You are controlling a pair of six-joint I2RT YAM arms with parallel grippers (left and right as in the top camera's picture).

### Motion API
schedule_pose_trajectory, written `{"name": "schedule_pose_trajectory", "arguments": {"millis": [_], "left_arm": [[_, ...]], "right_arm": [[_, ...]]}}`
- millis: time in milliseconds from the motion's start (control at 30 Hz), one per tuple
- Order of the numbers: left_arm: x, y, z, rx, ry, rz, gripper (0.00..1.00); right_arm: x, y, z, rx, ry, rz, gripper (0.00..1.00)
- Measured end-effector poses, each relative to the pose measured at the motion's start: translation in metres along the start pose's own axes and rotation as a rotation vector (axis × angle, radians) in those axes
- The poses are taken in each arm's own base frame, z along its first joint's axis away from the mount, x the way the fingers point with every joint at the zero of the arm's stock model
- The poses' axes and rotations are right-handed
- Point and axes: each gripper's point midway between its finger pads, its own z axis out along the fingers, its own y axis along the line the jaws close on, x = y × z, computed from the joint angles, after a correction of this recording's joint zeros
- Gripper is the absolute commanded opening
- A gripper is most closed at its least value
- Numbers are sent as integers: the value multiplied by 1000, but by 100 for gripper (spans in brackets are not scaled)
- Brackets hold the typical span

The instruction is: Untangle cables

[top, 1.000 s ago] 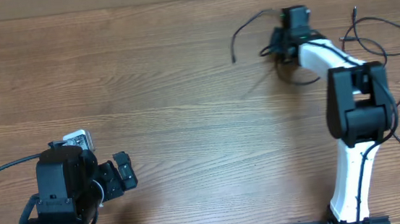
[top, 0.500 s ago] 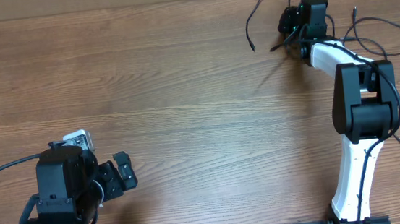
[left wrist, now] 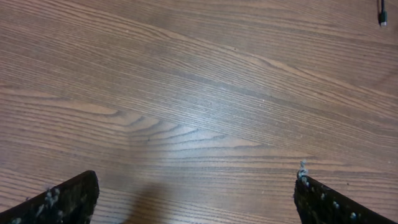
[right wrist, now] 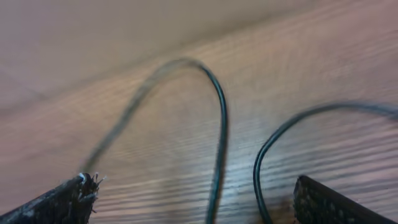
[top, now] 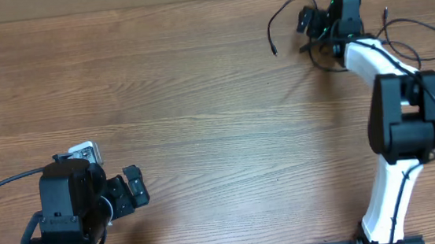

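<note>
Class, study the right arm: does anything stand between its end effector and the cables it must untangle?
Nothing visible does. The right end effector hangs open directly over the cables near the far edge of the table; its wrist view shows two strands between its fingers, only bare wood beneath.

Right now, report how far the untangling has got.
Done: one cable lies drawn out to the left of the rest. In hand: nothing; the right gripper stands open over two strands, the left gripper open over the table. Left: the cables by the right arm look crossed.
</note>
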Motion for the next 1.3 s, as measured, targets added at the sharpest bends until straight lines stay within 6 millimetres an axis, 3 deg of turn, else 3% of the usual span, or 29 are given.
{"name": "schedule_pose_trajectory", "arguments": {"millis": [133,267,433,600,767,900,1100,1167,1300], "left_arm": [[0,0,0,0,0,0,100],[0,0,0,0,0,0,99],[0,0,0,0,1,0,100],[0,0,0,0,0,0,100],[0,0,0,0,0,0,99],[0,0,0,0,0,0,100],[1,0,0,-1,2,0,99],[1,0,0,-1,4,0,100],[1,0,0,-2,5,0,100]], "right_arm": [[-39,7,-49,-3,-34,5,100],[-62,-2,-100,24,-29,23,100],[-75,-18,-164,67,-4,50,100],[-79,-25,-243,97,12,71,97],[-91,-7,-310,20,-69,57,93],[-73,8,-345,-77,-87,41,98],[-11,16,-381,-176,-73,29,100],[11,17,-403,-208,-102,21,100],[37,23,-460,-275,-267,-21,100]]}}
